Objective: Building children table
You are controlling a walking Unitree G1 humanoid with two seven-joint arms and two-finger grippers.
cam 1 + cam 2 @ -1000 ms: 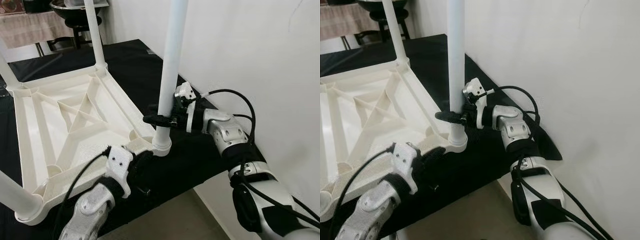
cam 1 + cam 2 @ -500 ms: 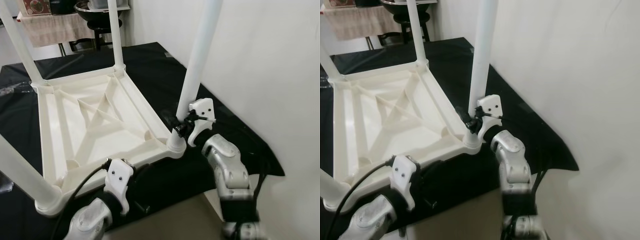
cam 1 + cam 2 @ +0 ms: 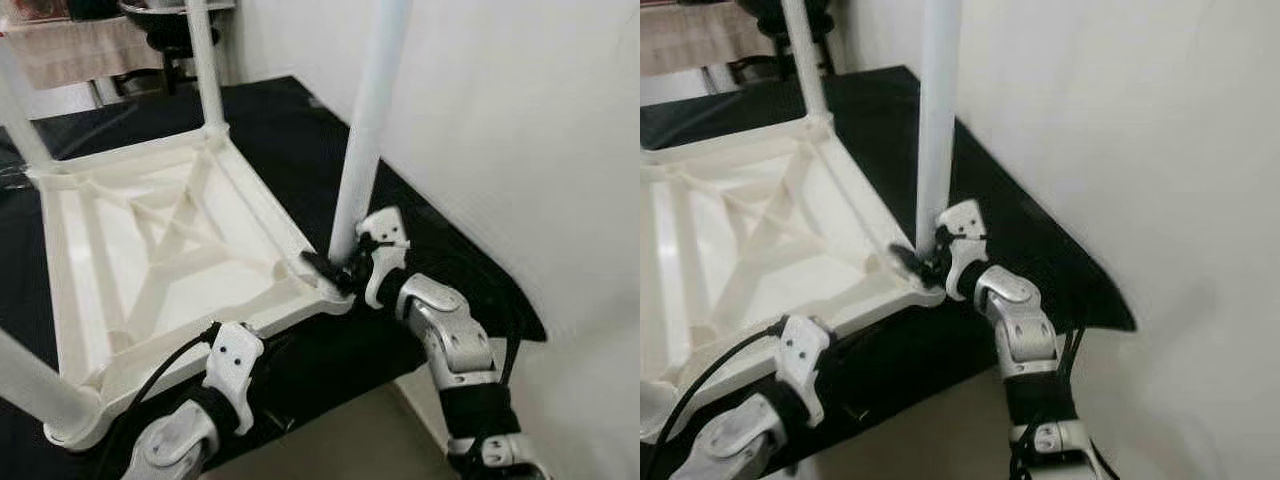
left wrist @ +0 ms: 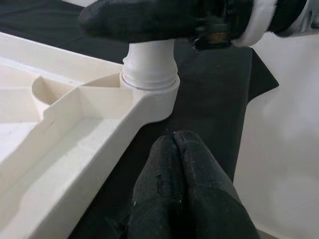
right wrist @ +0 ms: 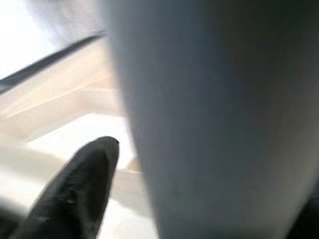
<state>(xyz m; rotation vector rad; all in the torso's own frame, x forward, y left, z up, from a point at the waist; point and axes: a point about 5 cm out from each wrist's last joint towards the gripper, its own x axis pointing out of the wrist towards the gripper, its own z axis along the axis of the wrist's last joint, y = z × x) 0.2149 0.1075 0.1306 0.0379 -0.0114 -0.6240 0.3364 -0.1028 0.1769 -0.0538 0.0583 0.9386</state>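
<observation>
On the black-draped desk (image 3: 270, 130) the upturned white tabletop (image 3: 160, 250) already carries all four legs. Right hand (image 3: 340, 268) is open around the near-right leg (image 3: 362, 140) just above its socket; left hand (image 4: 174, 199), fingers pressed together and empty, waits just beside that corner.

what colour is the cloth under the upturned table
Black cloth under the upturned white plastic table, clearest in the left eye view.

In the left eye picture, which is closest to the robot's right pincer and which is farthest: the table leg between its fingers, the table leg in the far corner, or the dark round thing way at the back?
1. White plastic table leg, inside the right pincer, near corner.
2. Far-corner white leg, across the upturned white plastic tabletop.
3. Dark round bowl-like object, beyond the black cloth, at the back.
</observation>
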